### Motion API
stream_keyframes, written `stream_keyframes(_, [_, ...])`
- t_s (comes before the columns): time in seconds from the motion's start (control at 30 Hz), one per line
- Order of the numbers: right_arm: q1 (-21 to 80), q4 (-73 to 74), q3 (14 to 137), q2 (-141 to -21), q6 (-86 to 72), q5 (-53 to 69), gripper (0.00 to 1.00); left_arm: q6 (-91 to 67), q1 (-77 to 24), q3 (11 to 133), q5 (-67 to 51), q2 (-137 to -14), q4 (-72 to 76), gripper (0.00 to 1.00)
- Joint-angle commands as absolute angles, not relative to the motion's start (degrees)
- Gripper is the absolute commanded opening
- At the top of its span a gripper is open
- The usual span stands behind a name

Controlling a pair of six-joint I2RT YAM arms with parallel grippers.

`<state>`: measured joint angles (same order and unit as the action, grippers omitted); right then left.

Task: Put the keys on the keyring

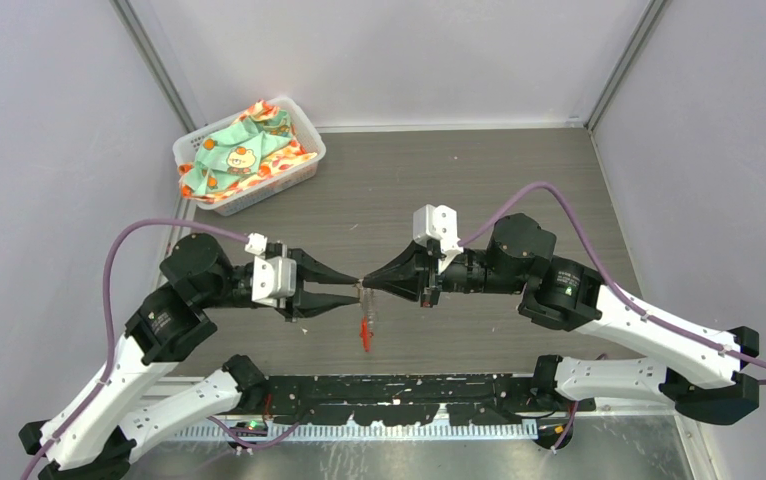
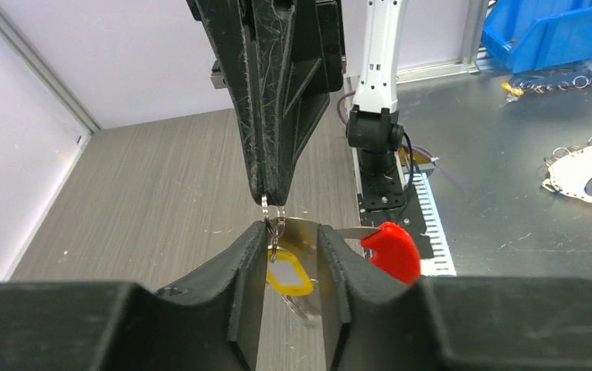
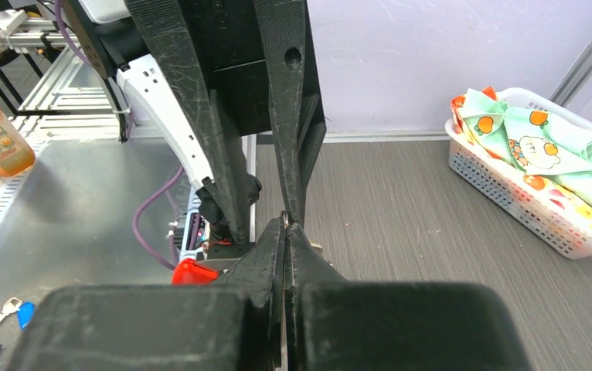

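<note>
Left gripper [image 2: 293, 230] jaws half-closed around yellow key [image 2: 301, 287], grip unclear; right gripper [image 2: 273, 199] clenched on keyring [image 2: 276, 226]. Red key [image 2: 389, 251] hangs alongside. Judged: threading underway, neither key confirmed on.

text: none legible | labels: none legible | brands, numbers, signs: none legible

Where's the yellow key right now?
In the left wrist view, the yellow key hangs between the left gripper's fingers, below the right gripper's tip, with the red key to its right.
</note>
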<state>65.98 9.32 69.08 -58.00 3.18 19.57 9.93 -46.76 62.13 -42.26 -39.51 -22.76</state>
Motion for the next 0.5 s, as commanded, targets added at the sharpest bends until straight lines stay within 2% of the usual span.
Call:
stream_keyframes(0.0, [65.8, 4.9, 69.8, -56.6, 4.1, 19.2, 0.01, 8.8, -46.9, 63.4, -41.8, -39.7, -20.5, 0.27])
stream_keyframes(0.07, [65.8, 5.0, 69.8, -56.6, 4.0, 19.2, 0.01, 8.9, -46.9, 63.2, -40.4, -40.0, -20.1, 0.2])
stream_keyframes(0.3, [65.8, 6.1, 70.8, -58.0, 3.8, 20.4, 0.01, 7.4, -46.9, 63.1, -37.9, -41.0, -18.9, 0.14])
stream_keyframes(0.37, [65.7, 6.4, 70.9, -58.1, 3.7, 20.8, 0.01, 7.4, -46.9, 63.0, -37.1, -41.1, -19.7, 0.01])
stream_keyframes(0.47, [65.8, 9.8, 72.2, -58.5, 3.9, 20.9, 0.01, 7.4, -46.9, 63.3, -35.3, -41.2, -21.1, 0.0])
